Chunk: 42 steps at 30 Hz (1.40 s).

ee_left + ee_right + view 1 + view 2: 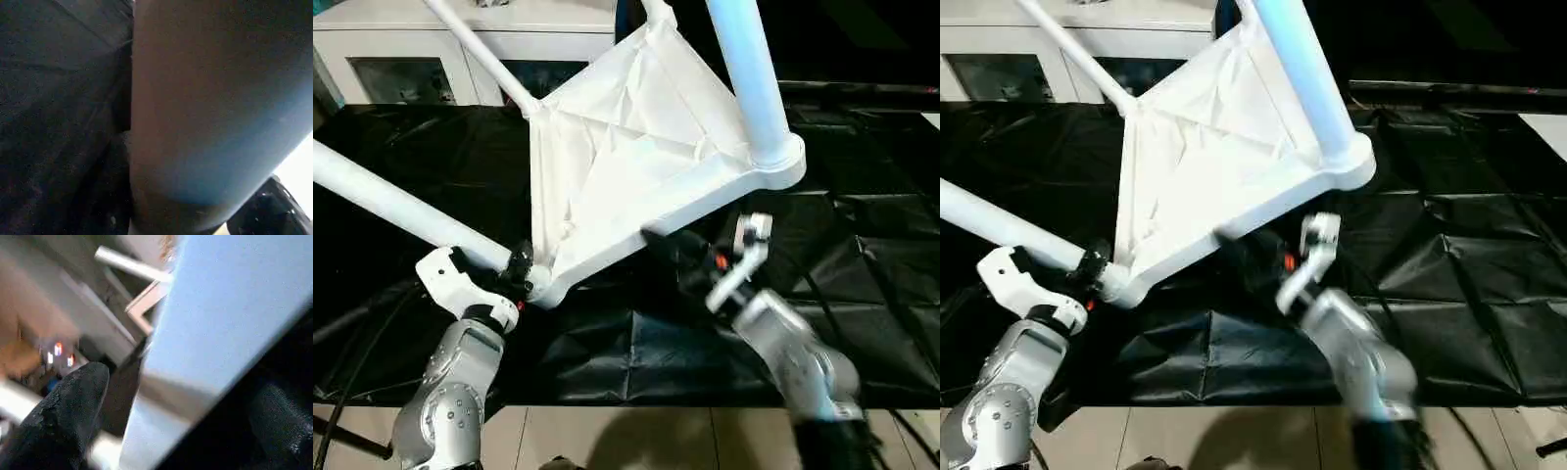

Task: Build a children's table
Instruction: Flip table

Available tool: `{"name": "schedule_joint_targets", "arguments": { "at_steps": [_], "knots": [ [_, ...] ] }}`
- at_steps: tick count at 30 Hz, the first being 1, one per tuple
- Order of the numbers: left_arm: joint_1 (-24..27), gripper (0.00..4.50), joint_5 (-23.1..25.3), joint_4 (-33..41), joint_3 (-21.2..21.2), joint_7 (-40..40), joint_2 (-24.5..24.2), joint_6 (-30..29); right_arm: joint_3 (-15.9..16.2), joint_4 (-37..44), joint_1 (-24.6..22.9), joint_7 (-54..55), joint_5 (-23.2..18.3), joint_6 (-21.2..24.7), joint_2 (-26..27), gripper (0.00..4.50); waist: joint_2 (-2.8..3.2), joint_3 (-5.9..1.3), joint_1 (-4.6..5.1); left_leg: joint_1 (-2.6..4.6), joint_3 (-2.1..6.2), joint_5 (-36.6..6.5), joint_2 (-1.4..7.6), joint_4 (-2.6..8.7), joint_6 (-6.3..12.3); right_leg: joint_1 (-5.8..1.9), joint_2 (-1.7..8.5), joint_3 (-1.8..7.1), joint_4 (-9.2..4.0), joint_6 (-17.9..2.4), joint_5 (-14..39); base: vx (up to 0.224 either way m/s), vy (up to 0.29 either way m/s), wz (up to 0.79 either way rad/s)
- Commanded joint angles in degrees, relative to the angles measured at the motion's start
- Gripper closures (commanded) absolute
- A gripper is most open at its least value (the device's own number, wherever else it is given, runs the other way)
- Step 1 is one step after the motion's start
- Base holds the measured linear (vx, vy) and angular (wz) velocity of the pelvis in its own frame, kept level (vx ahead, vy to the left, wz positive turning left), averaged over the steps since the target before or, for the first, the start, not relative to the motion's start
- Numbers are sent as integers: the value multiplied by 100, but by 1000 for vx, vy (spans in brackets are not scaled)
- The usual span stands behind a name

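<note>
Over the black sheet [607, 352], near its front edge, we see the children's table [636, 176] tipped up on its side. Our left gripper [514, 269] squeezes a leg [391, 201] by its corner socket. Our right gripper [671, 245] is wide open around the tabletop's edge. We can read no words anywhere.

all-white plastic children's table [636, 166], tipped up on edge over black sheeting, ribbed underside of the square top facing the camera. four tube legs seated in round corner sockets: one [749, 69] rising at the right corner, one [391, 206] running out left from the lowest corner, a thinner-looking one [480, 54] angling up-left behind, one barely visible at the top corner.
</note>
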<state>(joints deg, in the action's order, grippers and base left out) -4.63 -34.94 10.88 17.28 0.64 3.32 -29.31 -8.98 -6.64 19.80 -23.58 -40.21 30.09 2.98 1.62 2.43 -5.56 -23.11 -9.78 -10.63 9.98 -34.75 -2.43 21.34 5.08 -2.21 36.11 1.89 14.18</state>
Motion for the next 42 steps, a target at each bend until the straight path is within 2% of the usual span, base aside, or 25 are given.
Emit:
{"name": "schedule_joint_targets", "arguments": {
  "at_steps": [1,3,5,6,7,10,12,13,15,16,18,19,23,27,28,29,38,40,42],
  "knots": [
    [-93,241,-297,71,-140,64,638,-3,-267,-207,157,264,-208,126,63,0,-45,-353,14,153,85,-326,254,416,82,-171,239,173,-352,-1036,-642,0,0,0],
    [-106,241,-299,61,-140,54,632,-3,-356,-354,283,357,-263,112,115,0,-18,-360,-3,149,84,-236,250,403,62,-178,237,169,-337,-992,-793,0,0,0],
    [-120,241,-285,7,-221,60,555,13,-550,-762,618,521,-493,-42,234,0,-27,-369,5,145,82,-224,245,400,42,-189,243,165,-332,-979,-867,0,0,0],
    [-120,241,-285,7,-221,60,555,13,-550,-762,618,521,-493,-42,234,0,-15,-371,12,142,81,-228,241,399,25,-187,238,159,-328,-989,-897,0,0,0],
    [-127,241,-247,-33,-327,77,487,17,-803,-1189,966,741,-725,-144,363,0,-10,-371,15,151,74,-273,241,402,20,-175,238,160,-328,-1000,-877,0,0,0],
    [-128,241,-169,-33,-435,110,438,2,-982,-1514,1230,861,-860,-108,425,0,-11,-366,24,157,66,-414,248,415,-6,-174,245,165,-342,-1014,-704,0,0,0],
    [-124,241,-92,-14,-540,159,394,-15,-1125,-1736,1412,863,-923,-11,464,0,-11,-378,33,147,73,-268,243,405,-18,-190,232,151,-321,-975,-892,0,0,0],
    [-123,241,-63,-5,-590,181,378,-26,-1201,-1905,1509,872,-974,75,454,0,-59,-381,34,140,66,-207,239,399,1,-204,232,151,-321,-975,-977,0,0,0],
    [-119,241,-37,10,-645,209,362,-34,-1216,-2070,1578,863,-947,136,415,0,-40,-382,34,137,62,-178,233,391,35,-203,238,146,-313,-1012,-983,0,0,0],
    [-109,241,5,41,-740,248,336,-42,-1187,-2357,1669,839,-871,228,325,17,-56,-386,26,135,59,-164,239,390,52,-210,247,149,-313,-1015,-955,0,0,0],
    [-100,241,24,50,-784,258,313,-36,-1160,-2469,1705,819,-830,241,288,34,-55,-387,31,127,55,-126,236,385,65,-213,251,145,-311,-1054,-929,0,0,0],
    [-95,241,37,51,-819,258,299,-26,-1145,-2554,1738,796,-812,257,257,37,-75,-387,30,127,49,-125,238,378,86,-215,252,150,-315,-1055,-916,0,0,0],
    [-92,241,188,53,-1011,343,185,4,-1081,-2631,1777,642,-762,454,194,77,-64,-394,16,132,49,-26,244,366,181,-208,254,149,-306,-1097,-952,0,0,0],
    [-115,241,235,33,-1028,352,206,3,-1129,-2747,1835,640,-726,421,171,107,-66,-394,17,129,46,-17,247,366,200,-209,258,145,-303,-1171,-927,0,0,0],
    [-130,241,246,18,-1024,353,207,9,-1158,-2802,1861,647,-726,384,154,117,2,-398,13,133,55,-30,246,362,190,-204,264,142,-295,-1198,-890,0,0,0],
    [-140,241,256,5,-1024,355,207,17,-1177,-2843,1882,638,-722,361,137,123,-39,-391,35,131,47,-62,246,365,185,-205,249,142,-310,-1199,-882,0,0,0],
    [-172,241,290,-51,-995,341,180,59,-1368,-2996,1998,639,-641,153,29,193,-27,-399,32,132,45,-70,245,360,208,-209,252,137,-303,-1270,-932,0,0,0],
    [-179,185,356,-79,-950,234,168,57,-1405,-3037,2034,653,-633,83,0,212,-23,-402,31,139,48,-121,251,362,187,-210,253,136,-308,-1268,-839,0,0,0],
    [-161,171,249,-148,-806,261,165,83,-1446,-3034,2076,676,-583,-26,-76,219,-19,-400,25,141,46,-111,248,362,164,-203,256,138,-307,-1280,-829,0,0,0]
  ]
}}
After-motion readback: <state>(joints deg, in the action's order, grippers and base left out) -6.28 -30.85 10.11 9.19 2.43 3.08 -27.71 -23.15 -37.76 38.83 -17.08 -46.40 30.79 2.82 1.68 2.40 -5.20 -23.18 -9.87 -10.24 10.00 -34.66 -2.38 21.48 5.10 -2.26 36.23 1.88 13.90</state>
